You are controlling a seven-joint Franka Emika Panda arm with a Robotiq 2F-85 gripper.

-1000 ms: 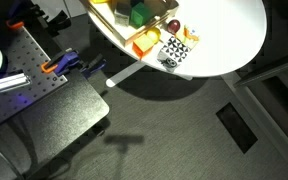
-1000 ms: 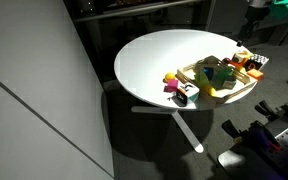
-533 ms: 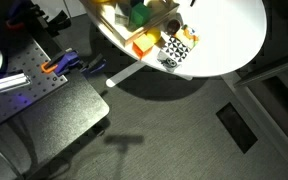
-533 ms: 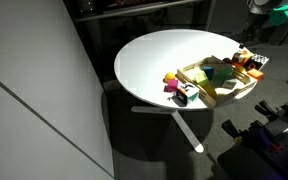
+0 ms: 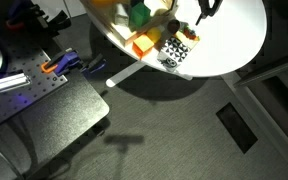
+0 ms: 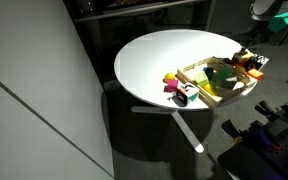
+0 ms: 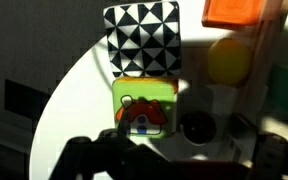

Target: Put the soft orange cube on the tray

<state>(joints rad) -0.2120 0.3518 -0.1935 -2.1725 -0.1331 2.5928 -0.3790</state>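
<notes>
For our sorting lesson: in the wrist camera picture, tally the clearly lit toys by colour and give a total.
Black-and-white patterned cube: 1
Green-framed picture cube: 1
Orange block: 1
Yellow ball: 1
Total: 4

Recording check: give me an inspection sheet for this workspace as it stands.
Surface: round white table, mostly bare.
Job's things: tray loaded with blocks; orange cube apparently beside it, on the table.
Clutter: patterned cube, green cube, yellow ball.
Grippers: gripper above the blocks, looks open, holding nothing.
Cables: a dark one along the robot arm.
Surroundings: dark floor, grey cart.
</notes>
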